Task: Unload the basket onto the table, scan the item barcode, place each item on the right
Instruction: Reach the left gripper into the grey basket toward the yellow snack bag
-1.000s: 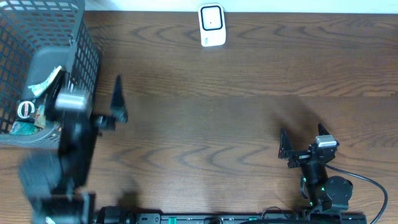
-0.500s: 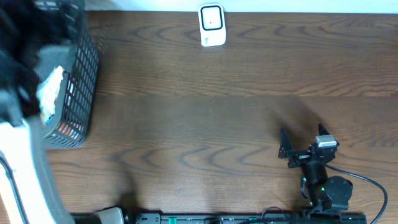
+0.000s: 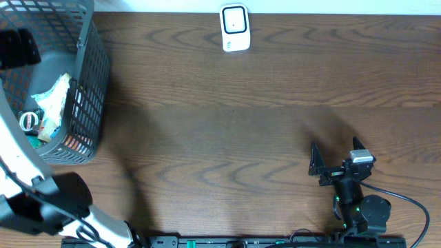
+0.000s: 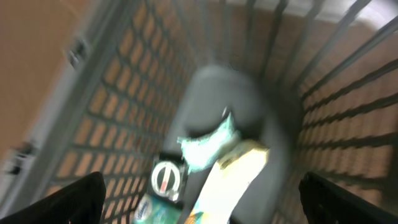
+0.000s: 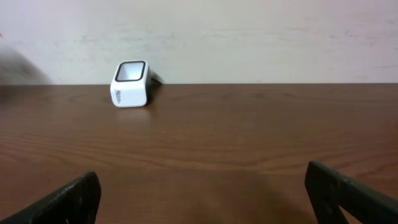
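A grey wire basket [image 3: 93, 76] at the table's left holds the items: a white-teal packet [image 4: 208, 140], a dark pack with a round white dial [image 4: 168, 180], a yellowish-white packet [image 4: 233, 183] and a teal pack [image 4: 152, 210]. No barcode is readable, as the left wrist view is blurred. My left gripper [image 4: 202, 208] hangs open above them, over the basket, holding nothing. In the overhead view its dark wrist [image 3: 17, 47] sits over the basket's far left. The white scanner [image 3: 234, 27] stands at the far edge. My right gripper [image 3: 335, 153] rests open and empty at the near right.
The scanner [image 5: 130, 84] faces the right wrist camera across bare brown tabletop [image 5: 249, 143], with a pale wall behind it. The left arm's white link and base [image 3: 55, 200] occupy the near left corner. The basket's mesh walls [image 4: 124, 106] are below the left gripper.
My left arm has swung from beside the basket's right wall to above its inside, still open. The right arm has not moved.
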